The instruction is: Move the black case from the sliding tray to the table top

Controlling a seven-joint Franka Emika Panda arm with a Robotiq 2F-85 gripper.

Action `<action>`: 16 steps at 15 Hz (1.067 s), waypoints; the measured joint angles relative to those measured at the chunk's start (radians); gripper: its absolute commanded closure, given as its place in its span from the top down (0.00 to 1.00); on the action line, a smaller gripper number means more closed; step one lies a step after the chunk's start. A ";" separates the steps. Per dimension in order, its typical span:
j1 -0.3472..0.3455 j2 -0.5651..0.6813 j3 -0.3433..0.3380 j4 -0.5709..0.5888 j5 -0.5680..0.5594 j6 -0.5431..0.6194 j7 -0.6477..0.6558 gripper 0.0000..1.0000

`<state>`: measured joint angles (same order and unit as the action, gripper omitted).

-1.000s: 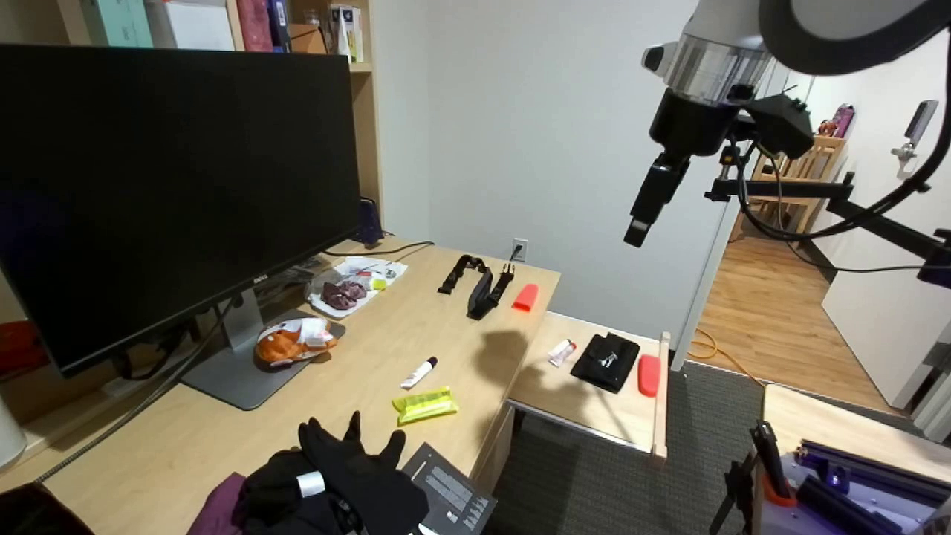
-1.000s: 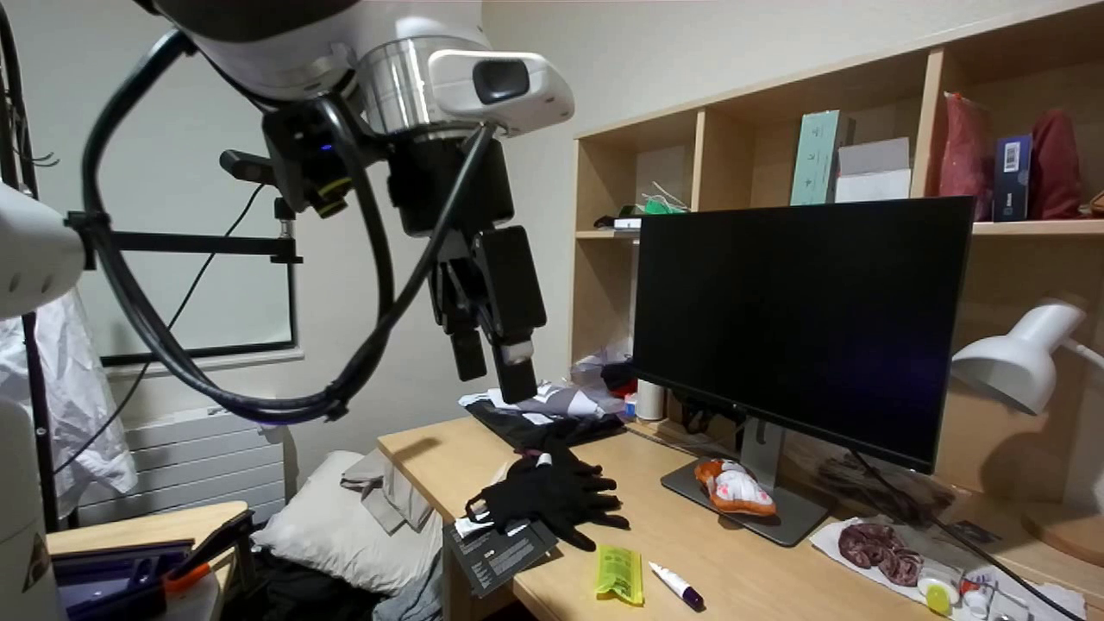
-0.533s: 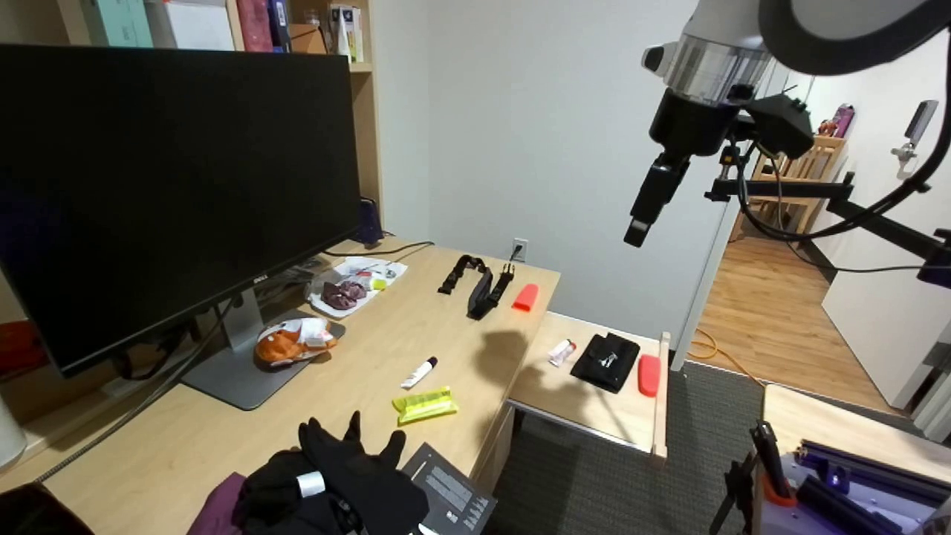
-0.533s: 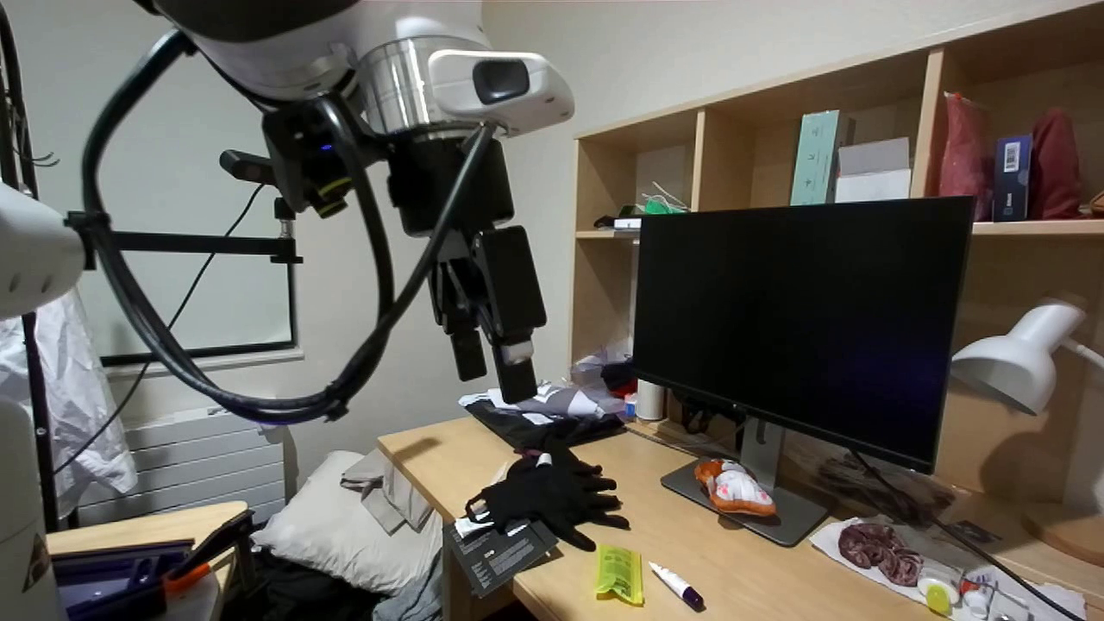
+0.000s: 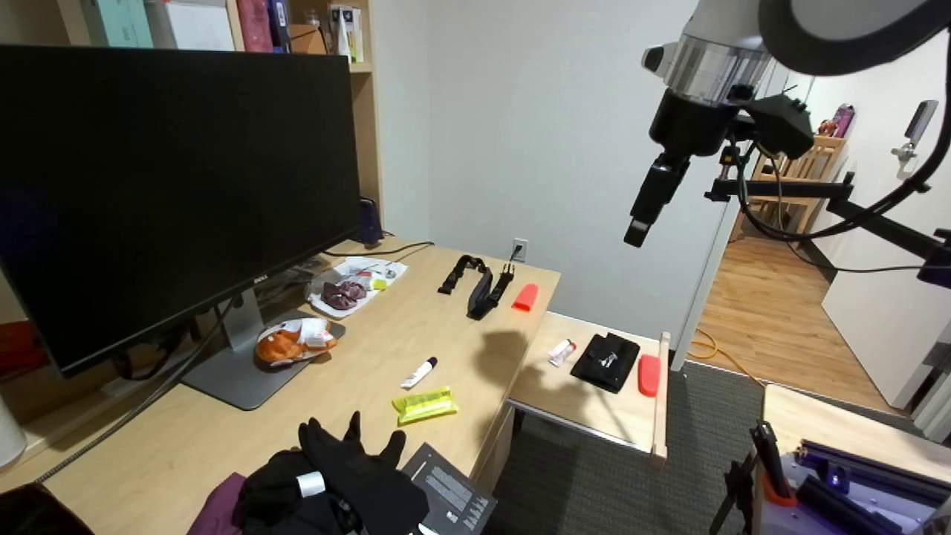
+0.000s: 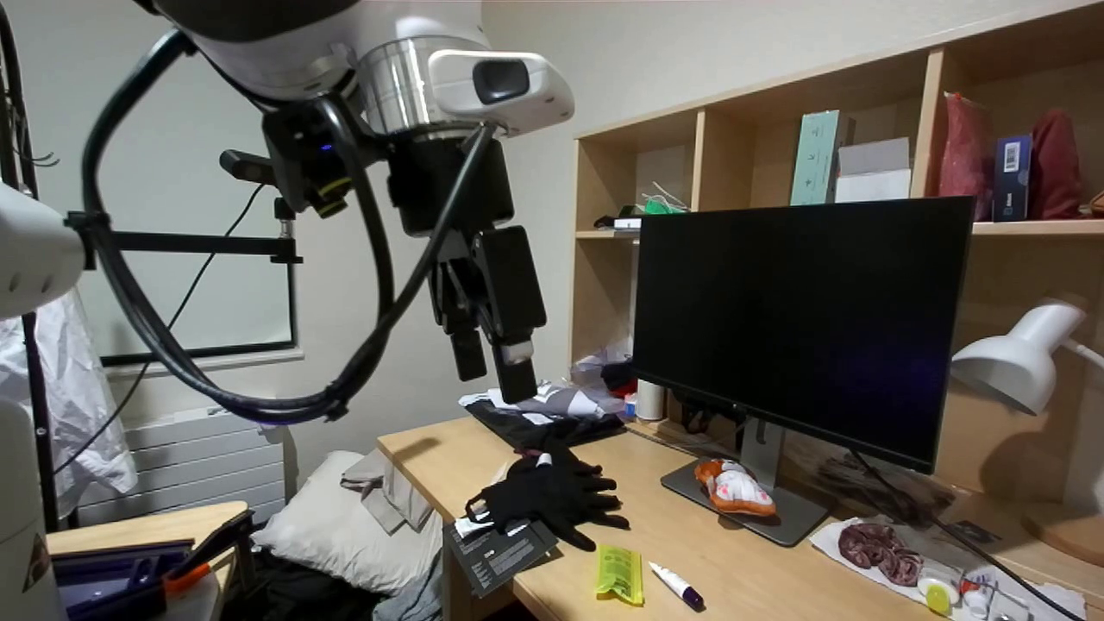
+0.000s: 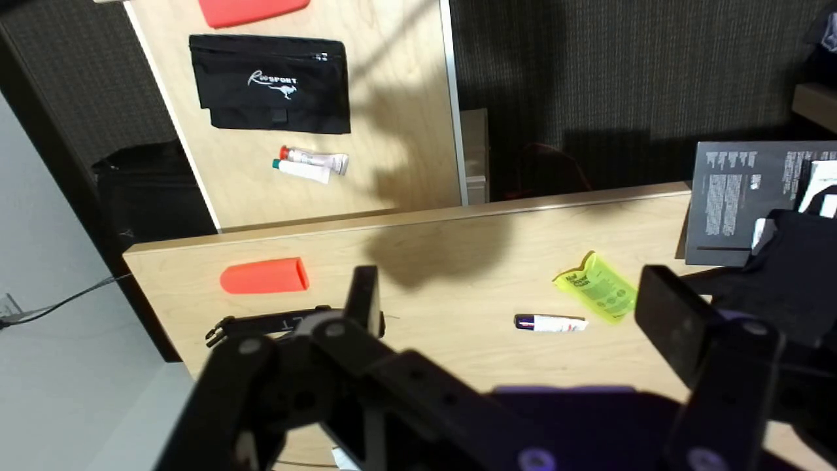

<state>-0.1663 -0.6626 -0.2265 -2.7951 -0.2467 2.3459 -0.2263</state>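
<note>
Wrist view: my gripper (image 7: pixel 509 291) hangs in midair, spread wide. Far left, beyond the table top (image 7: pixel 458 320), the black case (image 7: pixel 261 98) lies on the sliding tray (image 7: pixel 255 193), near two small tubes (image 7: pixel 314 159).

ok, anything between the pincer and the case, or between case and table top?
Pincer to case: nothing visible in the way. Case to table top: two tubes lie on the tray between them, and the table top stands higher than the tray, so the case likely needs lifting clear.
</note>
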 measured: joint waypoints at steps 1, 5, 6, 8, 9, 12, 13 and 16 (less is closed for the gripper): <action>0.000 0.000 0.000 0.000 0.000 0.000 0.000 1.00; 0.000 0.000 0.000 0.000 0.000 0.000 0.000 1.00; 0.000 0.000 0.000 0.000 0.000 0.000 0.000 1.00; 0.000 0.001 0.002 0.003 0.001 0.000 0.001 1.00; -0.001 0.008 0.006 0.005 0.001 0.005 0.015 1.00; -0.004 0.080 0.026 0.010 0.001 0.078 0.081 1.00; -0.005 0.115 0.029 0.014 0.001 0.118 0.096 1.00; -0.014 0.229 0.032 0.045 0.001 0.221 0.125 1.00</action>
<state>-0.1803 -0.4334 -0.1947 -2.7505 -0.2455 2.5667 -0.1008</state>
